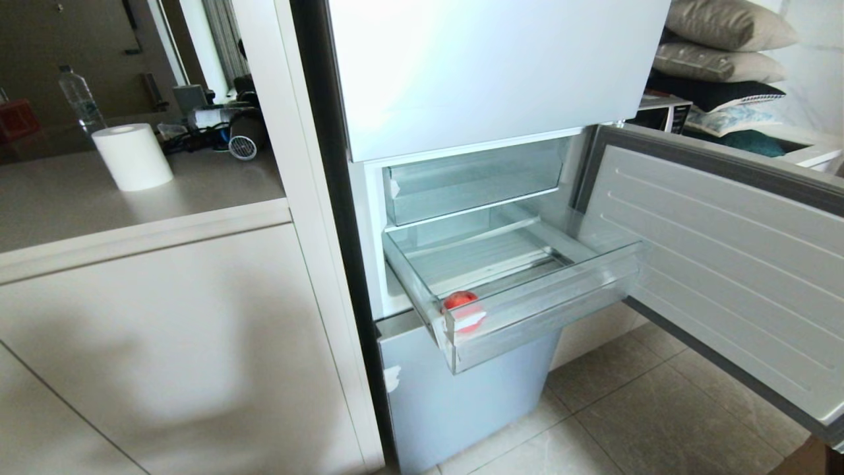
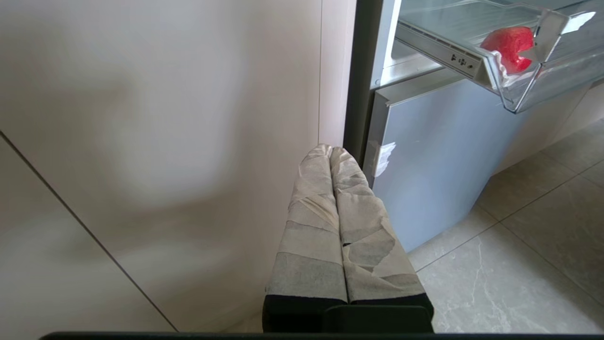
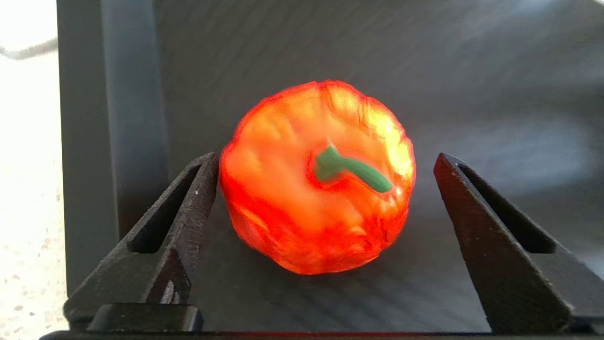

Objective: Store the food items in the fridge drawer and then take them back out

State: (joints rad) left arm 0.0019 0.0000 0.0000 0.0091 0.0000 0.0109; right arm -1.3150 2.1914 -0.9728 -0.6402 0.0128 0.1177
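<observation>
Storing looks partly done: one red piece (image 1: 460, 302) lies in the pulled-out fridge drawer's (image 1: 547, 323) front corner, the right gripper (image 3: 325, 158) spreads wide around a red pepper (image 3: 283, 212) on a dark surface elsewhere, and the left gripper (image 2: 332, 151) idles, fingers pressed together.

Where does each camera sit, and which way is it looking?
Head: high up, looking down at the open fridge drawer holding red food; no arms show.
Left wrist: low by the cupboard, looking toward the drawer; the shut left hand shows.
Right wrist: close to a stemmed red fruit between the open right hand fingers.
Shared: head and left wrist both see the drawer and red food.
</observation>
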